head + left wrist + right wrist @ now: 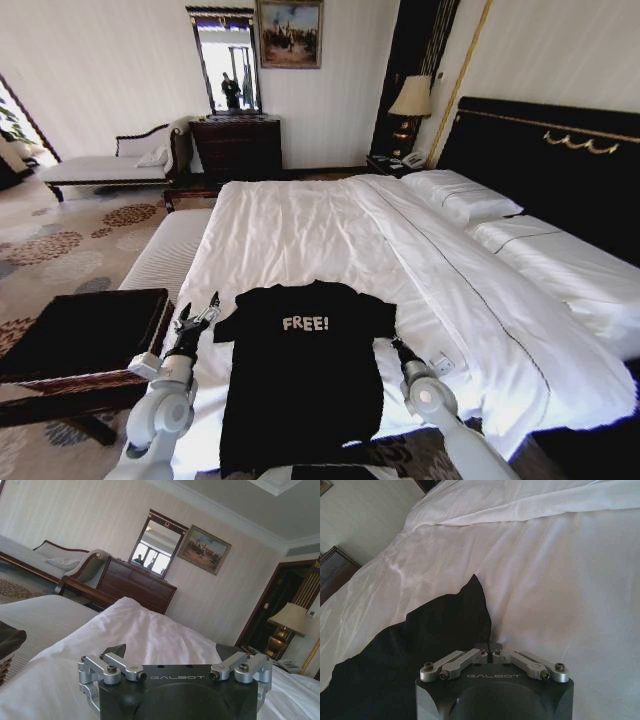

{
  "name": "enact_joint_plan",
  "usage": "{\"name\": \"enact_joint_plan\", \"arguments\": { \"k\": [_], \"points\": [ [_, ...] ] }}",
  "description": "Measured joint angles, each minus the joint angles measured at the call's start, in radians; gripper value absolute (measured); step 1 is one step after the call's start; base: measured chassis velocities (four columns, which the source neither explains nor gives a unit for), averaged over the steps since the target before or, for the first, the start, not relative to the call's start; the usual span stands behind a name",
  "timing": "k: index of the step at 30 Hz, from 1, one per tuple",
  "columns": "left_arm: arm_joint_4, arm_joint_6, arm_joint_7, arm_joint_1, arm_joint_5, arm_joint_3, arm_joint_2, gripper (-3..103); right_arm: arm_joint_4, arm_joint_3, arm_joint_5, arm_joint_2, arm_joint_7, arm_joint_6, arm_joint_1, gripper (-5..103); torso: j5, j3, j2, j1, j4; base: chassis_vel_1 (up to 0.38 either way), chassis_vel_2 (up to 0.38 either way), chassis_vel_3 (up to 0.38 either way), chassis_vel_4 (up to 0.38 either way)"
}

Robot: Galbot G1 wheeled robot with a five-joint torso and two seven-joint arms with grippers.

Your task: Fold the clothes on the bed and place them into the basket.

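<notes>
Head view: the T-shirt (305, 375) is laid flat at the bed's (330, 230) foot. The left gripper (197, 318) is spread wide beside one sleeve; the right gripper (490, 650) is closed beside the other. Uneven pulling could skew the fold.

Black T-shirt (300, 385): white "FREE!" across chest. Left gripper (172, 659) housing: embossed "GALBOT". Right gripper (490, 647) housing: embossed "GALBOT". No other legible text.
</notes>
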Motion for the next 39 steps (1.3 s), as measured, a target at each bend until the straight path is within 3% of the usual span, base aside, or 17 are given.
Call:
{"name": "enact_joint_plan", "arguments": {
  "k": [5,8,11,13,14,16,17,19,21,22,24,26,31,39],
  "points": [
    [0.001,0.016,-0.026,0.012,-0.036,-0.005,-0.005,100,0.000,0.010,-0.029,0.015,-0.003,0.000,0.001,4,-0.0002,0.000,0.000,0.000,0.0000,0.000,0.000,0.000,0.000],
    [-0.002,0.042,-0.066,0.030,-0.063,-0.024,-0.004,100,0.000,0.028,-0.067,0.030,-0.005,0.005,-0.001,20,0.0000,0.000,0.000,0.000,0.0000,0.000,0.000,0.000,0.000],
    [0.001,0.062,-0.103,0.041,-0.078,-0.042,-0.005,100,-0.003,0.048,-0.116,0.041,-0.006,0.018,-0.002,25,0.0001,0.000,0.000,0.000,0.0001,0.000,0.000,0.000,0.000],
    [0.009,0.092,-0.159,0.059,-0.118,-0.067,-0.012,100,-0.012,0.106,-0.215,0.064,-0.022,0.029,0.003,37,-0.0002,0.000,0.000,0.000,0.0000,0.000,0.000,0.000,0.000],
    [0.009,0.092,-0.159,0.059,-0.118,-0.067,-0.012,100,-0.012,0.106,-0.215,0.064,-0.022,0.029,0.003,37,-0.0002,0.000,0.000,0.000,0.0000,0.000,0.000,0.000,0.000],
    [0.030,0.112,-0.195,0.076,-0.126,-0.080,-0.025,100,0.003,0.179,-0.245,0.101,-0.035,0.030,0.024,47,0.0001,0.000,0.000,0.000,-0.0002,0.000,0.000,0.000,0.000],
    [0.039,0.119,-0.199,0.086,-0.134,-0.080,-0.029,100,0.022,0.208,-0.231,0.114,-0.034,0.026,0.036,53,0.0001,0.000,0.000,0.000,0.0000,0.000,0.000,0.000,0.000],
    [0.044,0.123,-0.199,0.093,-0.149,-0.080,-0.031,100,0.034,0.223,-0.224,0.121,-0.034,0.023,0.044,53,-0.0004,0.000,0.000,0.000,0.0002,0.000,0.000,0.000,0.000],
    [0.053,0.134,-0.186,0.109,-0.220,-0.071,-0.042,100,0.058,0.253,-0.227,0.142,-0.038,0.023,0.059,63,-0.0001,0.000,0.000,0.000,0.0004,0.000,0.000,0.000,0.000],
    [0.054,0.135,-0.184,0.110,-0.230,-0.069,-0.045,100,0.060,0.257,-0.229,0.144,-0.039,0.023,0.060,63,0.0000,0.000,0.000,0.000,0.0004,0.000,0.000,0.000,0.000],
    [0.068,0.139,-0.151,0.103,-0.346,-0.057,-0.087,100,0.092,0.291,-0.241,0.181,-0.061,0.033,0.054,80,-0.0002,0.000,0.000,0.000,0.0002,0.000,0.000,0.000,0.000],
    [0.077,0.139,-0.140,0.094,-0.384,-0.052,-0.101,100,0.104,0.297,-0.234,0.194,-0.064,0.035,0.043,80,-0.0001,0.000,0.000,0.000,0.0001,0.000,0.000,0.000,0.000],
    [0.125,0.137,-0.124,0.036,-0.467,-0.033,-0.139,100,0.117,0.306,-0.205,0.220,-0.065,0.036,0.002,99,0.0001,0.000,0.000,0.000,-0.0002,0.000,0.000,0.000,0.000],
    [0.153,0.146,-0.152,-0.024,-0.495,-0.039,-0.140,100,0.107,0.312,-0.171,0.218,-0.064,0.036,0.003,100,-0.0002,0.000,0.000,0.000,0.0001,0.000,0.000,0.000,0.000]
  ]
}}
